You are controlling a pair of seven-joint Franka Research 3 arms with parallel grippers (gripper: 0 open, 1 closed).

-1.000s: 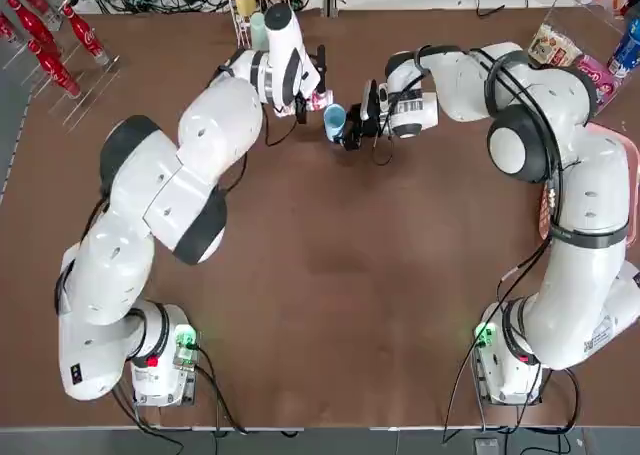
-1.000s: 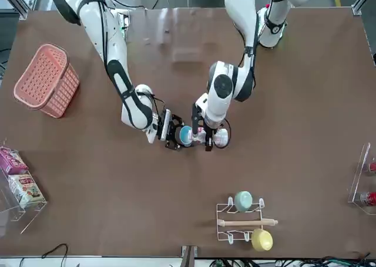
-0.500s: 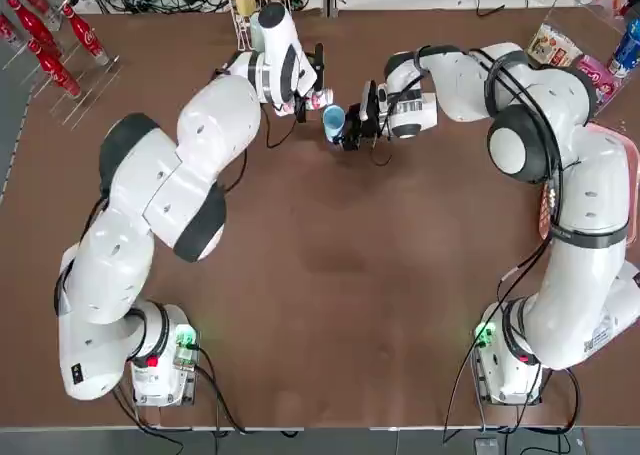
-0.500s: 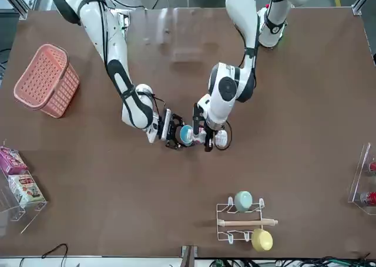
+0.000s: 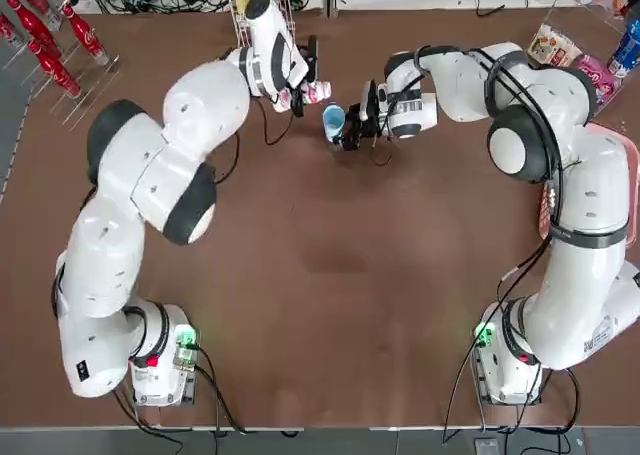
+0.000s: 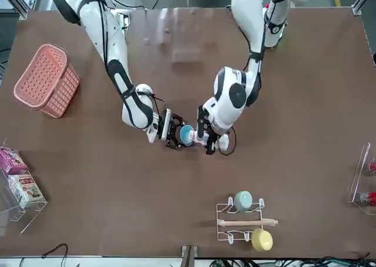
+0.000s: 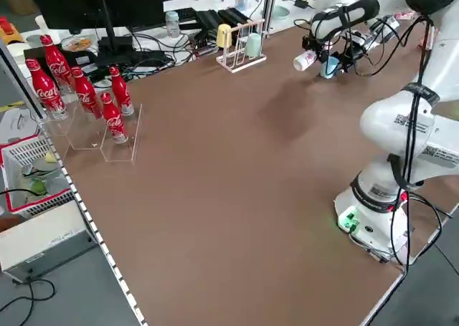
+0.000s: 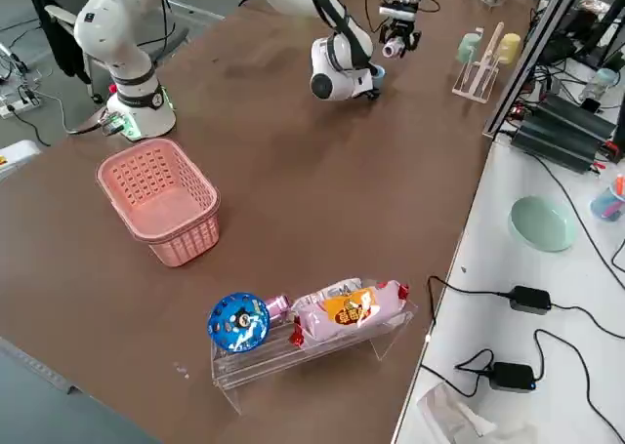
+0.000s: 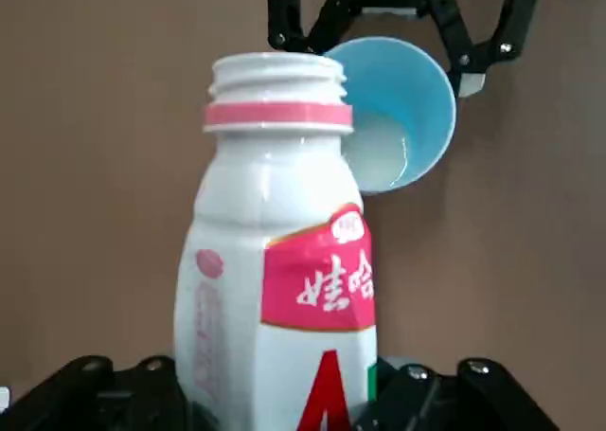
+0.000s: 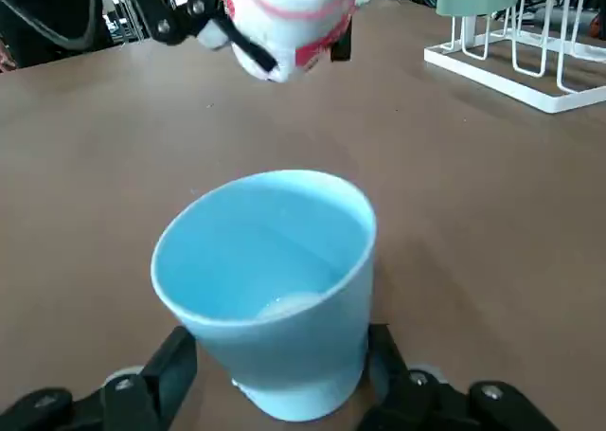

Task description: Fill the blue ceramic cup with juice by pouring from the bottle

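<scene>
Brown desk beneath — left fingers clamped on the uncapped bottle; right fingers clamped on the blue cup, whitish liquid inside.

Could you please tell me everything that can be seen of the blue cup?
The blue cup is small, round and handleless, smooth and matte-looking, narrowing to a paler base. A little whitish liquid lies at its bottom. The right gripper holds it by the sides above the table, between its jaws. It is tilted, its mouth toward the uncapped white bottle in the left gripper.
</scene>
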